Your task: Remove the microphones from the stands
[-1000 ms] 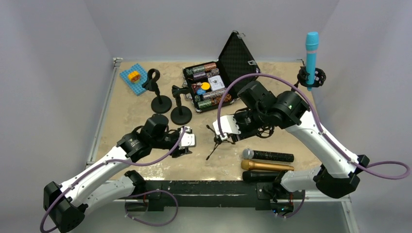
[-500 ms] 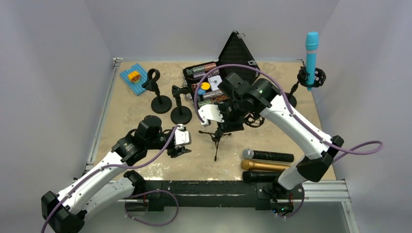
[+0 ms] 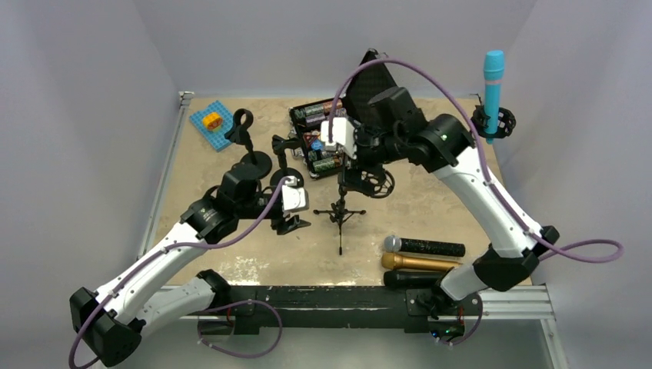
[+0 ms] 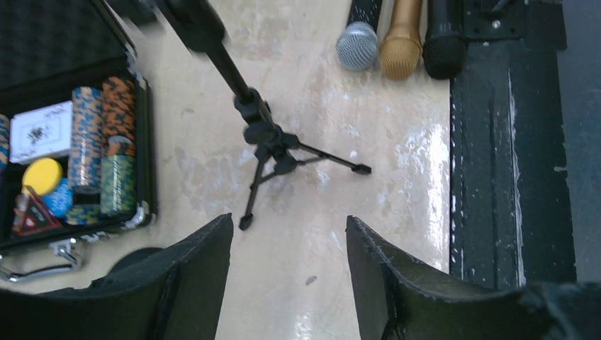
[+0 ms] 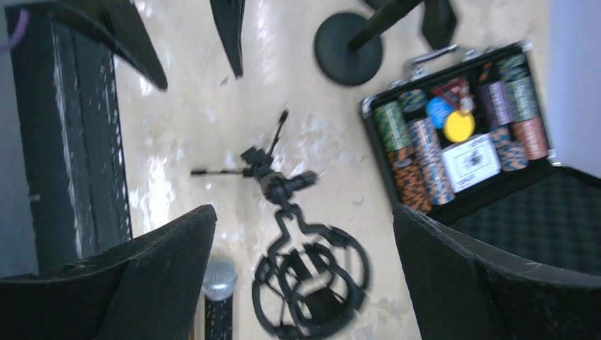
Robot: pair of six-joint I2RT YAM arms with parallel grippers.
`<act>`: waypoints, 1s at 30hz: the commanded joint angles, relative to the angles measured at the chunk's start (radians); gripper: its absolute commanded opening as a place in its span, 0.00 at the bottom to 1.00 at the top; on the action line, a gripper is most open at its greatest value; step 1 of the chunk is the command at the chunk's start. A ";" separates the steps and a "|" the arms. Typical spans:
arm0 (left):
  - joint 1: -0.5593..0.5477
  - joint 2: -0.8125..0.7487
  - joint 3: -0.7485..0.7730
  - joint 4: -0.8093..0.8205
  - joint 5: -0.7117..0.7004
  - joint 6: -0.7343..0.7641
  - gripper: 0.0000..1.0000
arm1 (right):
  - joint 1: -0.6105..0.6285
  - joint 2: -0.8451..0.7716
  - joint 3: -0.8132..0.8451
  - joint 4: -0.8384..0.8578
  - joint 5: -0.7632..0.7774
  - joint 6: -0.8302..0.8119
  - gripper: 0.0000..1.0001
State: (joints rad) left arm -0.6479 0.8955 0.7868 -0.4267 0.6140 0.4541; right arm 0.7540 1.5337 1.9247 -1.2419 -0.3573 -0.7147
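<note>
The blue microphone point(image 3: 493, 81) stands upright in a black ring-mount stand point(image 3: 492, 123) at the table's far right corner; neither gripper is near it. My right gripper point(image 3: 360, 157) point(image 5: 303, 212) hangs open over the ring mount point(image 3: 370, 183) point(image 5: 312, 276) of a black tripod stand point(image 3: 340, 215) point(image 5: 262, 170) in mid-table and holds nothing. The open left gripper point(image 3: 288, 225) point(image 4: 289, 223) sits just left of that tripod point(image 4: 269, 142), with bare table between its fingers.
Three loose microphones lie near the front edge: silver-headed point(image 3: 424, 246), gold point(image 3: 421, 263), black point(image 3: 415, 278). An open poker-chip case point(image 3: 330, 138) sits at the back. Two round-base stands point(image 3: 254, 161) point(image 3: 286, 182) and a blue brick plate point(image 3: 211, 123) are back left.
My right gripper set the tripod stand upright, opened wide and rose toward the back. The left gripper shifted slightly back and opened a little more.
</note>
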 commanded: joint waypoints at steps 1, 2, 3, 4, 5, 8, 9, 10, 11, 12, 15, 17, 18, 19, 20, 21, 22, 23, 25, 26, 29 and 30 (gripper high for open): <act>0.007 0.053 0.141 0.037 0.038 -0.013 0.64 | -0.044 -0.110 -0.015 0.240 -0.076 0.189 0.99; 0.006 0.066 0.165 0.030 0.038 -0.011 0.64 | -0.060 -0.137 -0.044 0.295 -0.072 0.230 0.99; 0.006 0.077 0.193 0.023 0.037 -0.009 0.64 | -0.079 -0.161 -0.071 0.351 -0.066 0.273 0.99; 0.006 0.088 0.230 0.014 0.033 -0.007 0.64 | -0.104 -0.181 -0.085 0.394 -0.057 0.323 0.99; 0.006 0.099 0.257 0.007 0.031 -0.006 0.64 | -0.130 -0.191 -0.087 0.416 -0.061 0.368 0.99; 0.005 0.143 0.350 -0.015 0.044 -0.005 0.64 | -0.237 -0.210 -0.085 0.426 -0.113 0.477 0.98; 0.004 0.160 0.378 -0.018 0.051 -0.011 0.65 | -0.272 -0.225 -0.100 0.428 -0.137 0.501 0.97; 0.001 0.179 0.401 -0.019 0.059 -0.025 0.67 | -0.299 -0.251 -0.128 0.429 -0.158 0.513 0.97; -0.004 0.196 0.421 -0.019 0.066 -0.037 0.68 | -0.320 -0.274 -0.160 0.427 -0.169 0.514 0.96; -0.010 0.215 0.438 -0.018 0.072 -0.055 0.70 | -0.331 -0.302 -0.195 0.427 -0.168 0.513 0.96; -0.041 0.273 0.463 -0.002 0.068 -0.108 0.75 | -0.349 -0.384 -0.297 0.429 -0.142 0.499 0.95; -0.064 0.323 0.471 0.011 0.033 -0.157 0.85 | -0.357 -0.427 -0.347 0.428 -0.120 0.488 0.95; -0.077 0.355 0.481 0.004 0.018 -0.168 0.88 | -0.362 -0.445 -0.370 0.429 -0.107 0.485 0.95; -0.095 0.388 0.501 -0.017 -0.012 -0.174 0.88 | -0.368 -0.460 -0.385 0.429 -0.091 0.485 0.95; -0.108 0.421 0.522 -0.035 -0.049 -0.188 0.88 | -0.376 -0.473 -0.400 0.430 -0.086 0.487 0.95; -0.115 0.449 0.536 -0.042 -0.076 -0.206 0.88 | -0.384 -0.483 -0.411 0.430 -0.083 0.493 0.95; -0.124 0.473 0.544 -0.045 -0.110 -0.219 0.88 | -0.395 -0.494 -0.420 0.431 -0.086 0.501 0.95; -0.128 0.492 0.547 -0.045 -0.142 -0.225 0.88 | -0.406 -0.505 -0.431 0.432 -0.093 0.507 0.95; -0.128 0.518 0.524 -0.022 -0.186 -0.231 0.86 | -0.426 -0.530 -0.463 0.438 -0.106 0.515 0.95; -0.128 0.529 0.511 -0.009 -0.194 -0.222 0.85 | -0.434 -0.542 -0.475 0.439 -0.108 0.517 0.95; -0.128 0.554 0.488 0.006 -0.183 -0.194 0.84 | -0.456 -0.565 -0.493 0.433 -0.126 0.528 0.94; -0.128 0.563 0.486 0.001 -0.172 -0.187 0.83 | -0.462 -0.570 -0.495 0.429 -0.132 0.532 0.94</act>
State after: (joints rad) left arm -0.7746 1.4521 1.2781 -0.4564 0.4683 0.2707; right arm 0.3153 0.9905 1.4452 -0.8417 -0.4641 -0.2180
